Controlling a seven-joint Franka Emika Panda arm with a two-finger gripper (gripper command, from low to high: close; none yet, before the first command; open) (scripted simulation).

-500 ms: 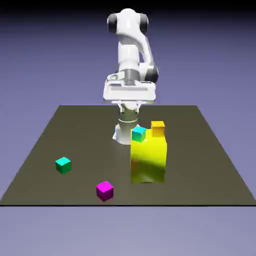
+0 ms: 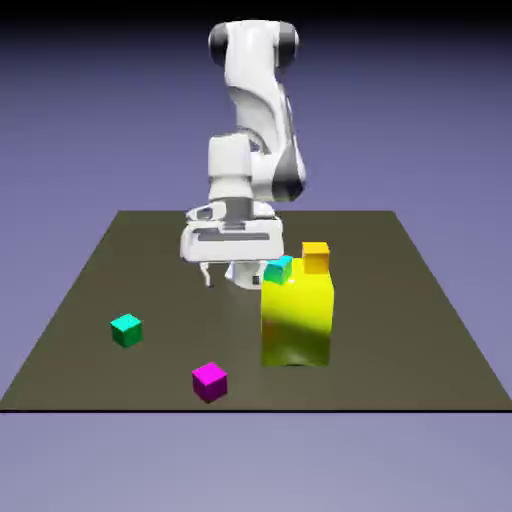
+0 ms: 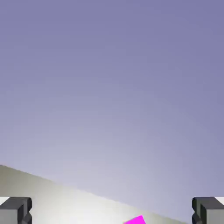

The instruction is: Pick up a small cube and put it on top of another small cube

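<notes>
The small magenta cube [image 2: 209, 381] lies near the table's front edge, left of middle in the exterior view. A corner of the magenta cube [image 3: 136, 220] pokes up at the bottom edge of the hand view, between the finger tips [image 3: 15, 211]. My gripper [image 2: 228, 278] hangs above the table behind the cube, well apart from it and just left of the tall yellow block [image 2: 297, 320]. The gripper [image 3: 112, 212] is open and holds nothing; its tips stand far apart. A teal-green cube [image 2: 126, 329] rests on the table at the exterior view's left.
A second teal cube [image 2: 278, 268] and an orange cube [image 2: 316, 257] show at the yellow block's top edge; whether they rest on it or behind it I cannot tell. The dark table [image 2: 420, 330] ends just in front of the magenta cube.
The hand has come down and shifted toward the exterior view's left, with the arm leaning forward. None of the cubes has moved.
</notes>
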